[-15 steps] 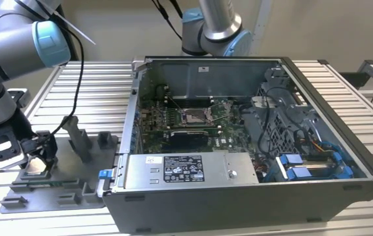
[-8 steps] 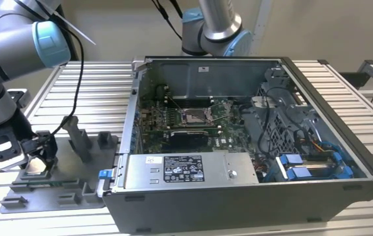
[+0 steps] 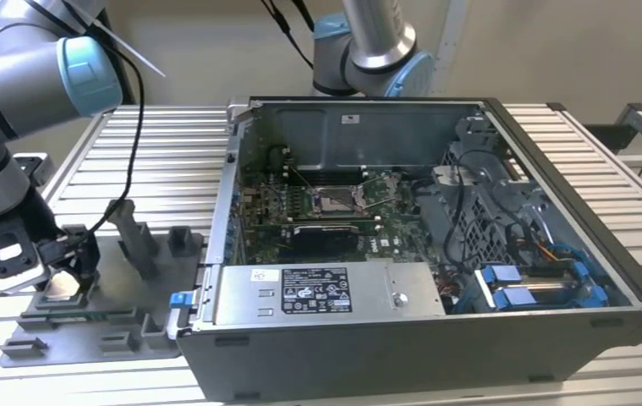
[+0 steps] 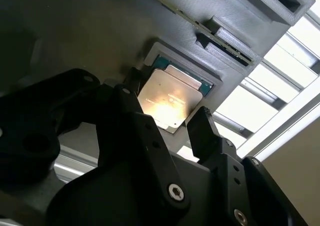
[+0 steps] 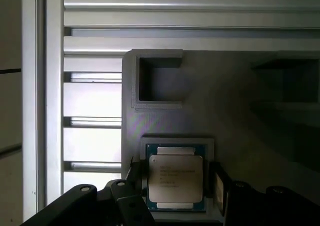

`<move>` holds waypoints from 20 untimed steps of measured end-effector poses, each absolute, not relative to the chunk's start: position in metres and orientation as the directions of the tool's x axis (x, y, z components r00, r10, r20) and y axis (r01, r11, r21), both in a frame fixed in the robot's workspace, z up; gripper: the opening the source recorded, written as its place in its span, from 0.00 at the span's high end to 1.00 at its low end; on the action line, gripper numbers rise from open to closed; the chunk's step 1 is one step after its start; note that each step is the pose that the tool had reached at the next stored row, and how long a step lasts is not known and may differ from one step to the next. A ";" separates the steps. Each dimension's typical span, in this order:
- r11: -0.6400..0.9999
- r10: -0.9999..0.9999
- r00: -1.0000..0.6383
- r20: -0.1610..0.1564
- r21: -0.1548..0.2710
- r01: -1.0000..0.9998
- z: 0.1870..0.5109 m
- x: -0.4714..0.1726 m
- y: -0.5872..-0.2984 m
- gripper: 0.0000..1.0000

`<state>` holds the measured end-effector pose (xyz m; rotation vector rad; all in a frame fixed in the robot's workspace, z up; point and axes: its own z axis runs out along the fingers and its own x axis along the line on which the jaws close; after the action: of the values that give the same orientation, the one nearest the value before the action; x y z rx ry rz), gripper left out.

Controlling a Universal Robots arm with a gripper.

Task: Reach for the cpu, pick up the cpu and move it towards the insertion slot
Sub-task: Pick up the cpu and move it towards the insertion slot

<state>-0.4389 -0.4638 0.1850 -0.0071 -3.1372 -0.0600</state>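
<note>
the gripper (image 3: 61, 272) hangs low over the grey tray (image 3: 78, 340) at the exterior view's left, well apart from the open computer case (image 3: 434, 334). inside that case, the insertion slot (image 3: 334, 200) sits on the green board with its silver frame and dark centre.

the cpu (image 5: 176, 178) lies flat in a shallow square pocket of the tray, metal lid up, with a thin green border showing round it. in the second wrist view the cpu (image 4: 170, 103) catches a bright glare and looks seated in the pocket, not lifted.

the fingers (image 5: 218, 183) stand apart, one on each side of the chip and down at its level. a slim gap seems to remain on both sides, so the hand straddles the cpu and is not clamped on it.

as a thing to handle, the chip is likely very light and quite stiff, a thin plate that will not flex. its smooth lid looks slippery, and the underside is probably delicate. the sensible hold is on two opposite edges of the green board – which is where the fingers are lined up. a gentle, level squeeze should do, since there is little edge to bite on. any tilt could let it slip or catch on the pocket wall – and a hard pinch risks chipping the board.
</note>
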 end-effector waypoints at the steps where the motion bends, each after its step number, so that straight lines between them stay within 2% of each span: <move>1: 0.999 0.004 -1.000 0.004 0.038 0.004 0.185 -0.439 -0.464 0.00; 10: 0.999 0.004 -1.000 0.004 0.038 0.004 0.185 -0.439 -0.464 0.00; 11: 0.999 0.004 -1.000 0.004 0.038 0.004 0.185 -0.439 -0.464 1.00; 20: 0.999 0.004 -1.000 0.004 0.038 0.004 0.185 -0.439 -0.464 1.00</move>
<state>-0.4390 -0.4640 0.1850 -0.0061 -3.1371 -0.0598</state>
